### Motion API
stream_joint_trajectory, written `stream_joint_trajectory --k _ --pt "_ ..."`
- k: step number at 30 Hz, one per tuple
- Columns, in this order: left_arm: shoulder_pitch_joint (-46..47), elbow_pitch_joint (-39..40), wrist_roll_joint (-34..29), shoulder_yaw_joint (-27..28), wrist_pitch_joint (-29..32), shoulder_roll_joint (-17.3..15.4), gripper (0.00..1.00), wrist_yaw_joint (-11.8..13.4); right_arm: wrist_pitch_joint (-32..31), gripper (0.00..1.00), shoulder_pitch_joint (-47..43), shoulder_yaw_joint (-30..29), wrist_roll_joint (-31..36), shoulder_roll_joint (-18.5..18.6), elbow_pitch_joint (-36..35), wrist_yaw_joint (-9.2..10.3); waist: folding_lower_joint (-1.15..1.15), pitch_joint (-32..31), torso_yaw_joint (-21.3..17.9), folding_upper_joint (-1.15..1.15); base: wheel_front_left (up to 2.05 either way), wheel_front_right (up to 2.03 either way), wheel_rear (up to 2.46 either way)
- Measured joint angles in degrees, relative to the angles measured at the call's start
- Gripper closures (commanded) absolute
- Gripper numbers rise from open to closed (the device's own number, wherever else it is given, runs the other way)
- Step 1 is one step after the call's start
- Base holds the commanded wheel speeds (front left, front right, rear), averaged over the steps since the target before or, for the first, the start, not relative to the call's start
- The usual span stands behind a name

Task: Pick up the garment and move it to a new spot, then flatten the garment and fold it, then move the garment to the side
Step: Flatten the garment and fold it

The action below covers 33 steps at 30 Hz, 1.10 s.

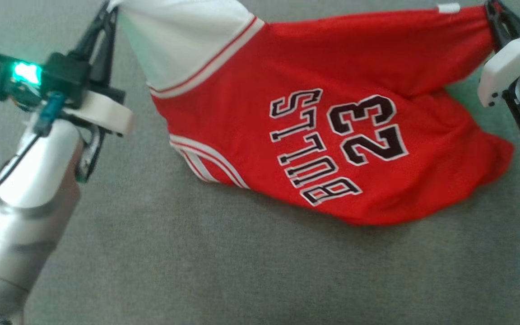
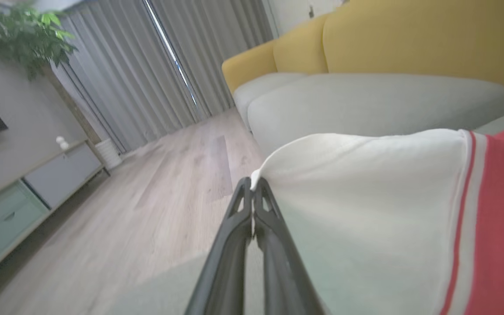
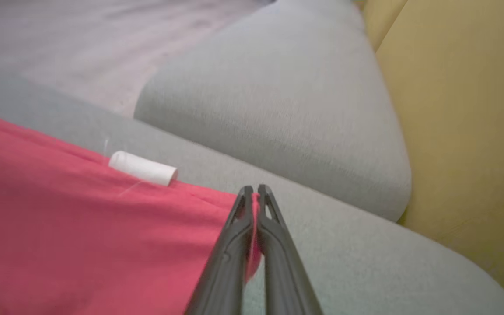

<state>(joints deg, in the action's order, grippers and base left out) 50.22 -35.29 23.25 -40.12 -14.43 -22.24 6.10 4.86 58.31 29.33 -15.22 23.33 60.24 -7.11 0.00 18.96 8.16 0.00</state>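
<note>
two grippers hold one red jersey (image 1: 332,135) that lies partly on a grey cushion (image 1: 197,271). head view: left gripper (image 1: 110,18) pinches the white sleeve (image 1: 183,40) at far left, and right gripper (image 1: 494,22) pinches the red edge at far right. left wrist view: fingers (image 2: 230,236) are closed on white cloth. right wrist view: fingers are closed on red cloth, near a white tag (image 3: 142,168).

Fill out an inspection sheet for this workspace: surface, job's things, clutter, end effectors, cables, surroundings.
Surface: grey cushion.
Job's things: red jersey with white panel, stretched between both end effectors, lower part sagging to the cushion.
Clutter: nothing seen.
End effectors: left end effector shut on the white corner; right end effector shut on the red edge.
Cables: dark cable along the left forearm.
Surroundings: yellow sofa back, curtains, plant, wooden floor.
</note>
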Motion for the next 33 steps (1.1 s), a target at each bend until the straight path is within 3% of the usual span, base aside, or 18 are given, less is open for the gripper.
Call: stream_joint_trajectory --k 5,11,17,24,29,33 --pt "0.0 5.5 -2.4 2.6 -0.3 -3.0 1.00 0.3 6.7 1.00 0.0 -2.2 -1.1 -0.9 -0.4 0.00 -0.01 -4.8 -1.6 0.00 0.00 0.00 0.00" --pt "-0.2 10.6 -3.3 4.7 -0.3 -6.3 1.00 -0.1 8.3 1.00 -0.2 -3.3 -4.4 -0.4 -4.8 0.00 -0.01 -11.1 -4.1 0.00 0.00 0.00 0.00" --pt "-0.9 16.6 -3.3 5.1 -0.3 -9.3 1.00 -0.6 8.7 1.00 -2.5 -3.9 -8.8 4.4 -13.3 0.00 -0.02 -17.0 -6.2 0.00 0.00 0.00 0.00" --pt "-1.5 27.7 -4.7 5.9 3.7 -14.3 1.00 0.0 3.7 1.00 -7.3 -9.0 -11.2 9.9 -26.7 0.00 -0.01 -21.6 -8.3 0.00 0.00 0.00 0.00" --pt "0.7 32.6 -5.1 6.9 7.7 -17.3 1.00 -0.1 -1.4 1.00 -9.4 -14.3 -10.2 10.9 -35.9 0.00 -0.01 -22.3 -9.2 0.00 0.00 0.00 0.00" --pt "3.6 32.1 -5.0 6.8 10.0 -17.6 1.00 -1.5 -4.2 1.00 -9.8 -14.6 -8.4 10.5 -38.8 0.00 0.00 -21.5 -9.3 0.00 0.00 0.00 0.00"
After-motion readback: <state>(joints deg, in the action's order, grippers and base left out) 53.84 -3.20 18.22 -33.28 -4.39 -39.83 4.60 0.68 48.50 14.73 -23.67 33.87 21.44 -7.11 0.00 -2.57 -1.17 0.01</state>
